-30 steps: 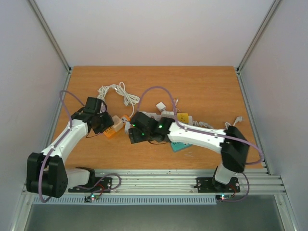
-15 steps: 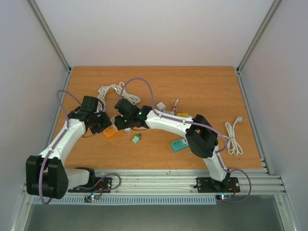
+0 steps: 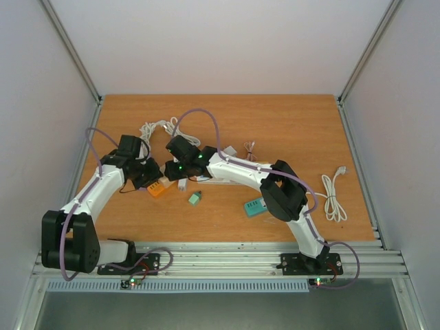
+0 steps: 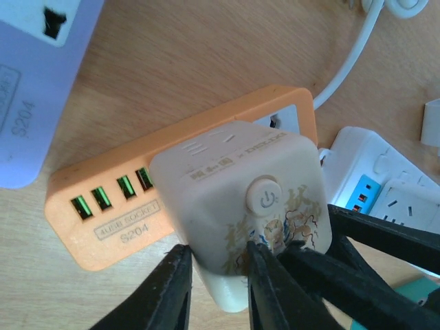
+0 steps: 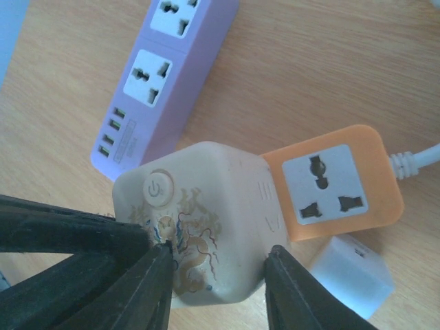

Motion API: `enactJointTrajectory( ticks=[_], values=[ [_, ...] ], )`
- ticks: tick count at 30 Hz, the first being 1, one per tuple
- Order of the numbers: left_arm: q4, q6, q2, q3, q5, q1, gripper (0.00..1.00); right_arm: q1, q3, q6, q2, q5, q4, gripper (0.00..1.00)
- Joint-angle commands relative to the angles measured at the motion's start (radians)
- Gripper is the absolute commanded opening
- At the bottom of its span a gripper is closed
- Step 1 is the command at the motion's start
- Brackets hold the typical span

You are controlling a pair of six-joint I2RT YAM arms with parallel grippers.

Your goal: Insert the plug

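A cream cube plug (image 4: 240, 199) with a dragon print and a power button sits on the orange power strip (image 4: 103, 213). It also shows in the right wrist view (image 5: 206, 213), beside the strip's free socket (image 5: 330, 180). My left gripper (image 4: 214, 292) is closing on the plug's near end. My right gripper (image 5: 220, 292) is closing on the plug from the other side, one finger on each flank. In the top view the left gripper (image 3: 151, 177) and the right gripper (image 3: 173, 172) meet over the orange strip (image 3: 158, 190) and hide most of the plug.
A lilac power strip (image 5: 165, 75) lies just beyond the plug. A white power strip (image 4: 385, 189) lies close beside it. A small green adapter (image 3: 195, 198), a teal block (image 3: 256, 206), a coiled white cable (image 3: 159, 128) and another white cable (image 3: 335, 196) lie on the table.
My right arm has swung left from the table's middle to the plug, opposite the left gripper, uncovering the green adapter. The left arm has barely moved.
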Motion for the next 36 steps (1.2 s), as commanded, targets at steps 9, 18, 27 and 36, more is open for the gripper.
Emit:
enactJointTrajectory(
  ticks=[9,18,27,36],
  values=[
    [0.017,0.015,0.049,-0.055,0.034,0.005,0.14,0.007,-0.179,0.064,0.055,-0.067,0.088,0.31],
    [0.036,-0.022,0.03,-0.102,0.066,0.005,0.13,0.056,-0.251,0.031,0.035,0.064,0.111,0.3],
    [-0.009,-0.018,-0.006,-0.032,0.032,0.005,0.2,0.071,-0.154,0.048,-0.027,0.185,0.008,0.41],
    [-0.147,0.034,-0.1,0.164,-0.152,0.006,0.33,0.072,-0.003,0.097,-0.113,0.311,-0.178,0.56]
  ],
)
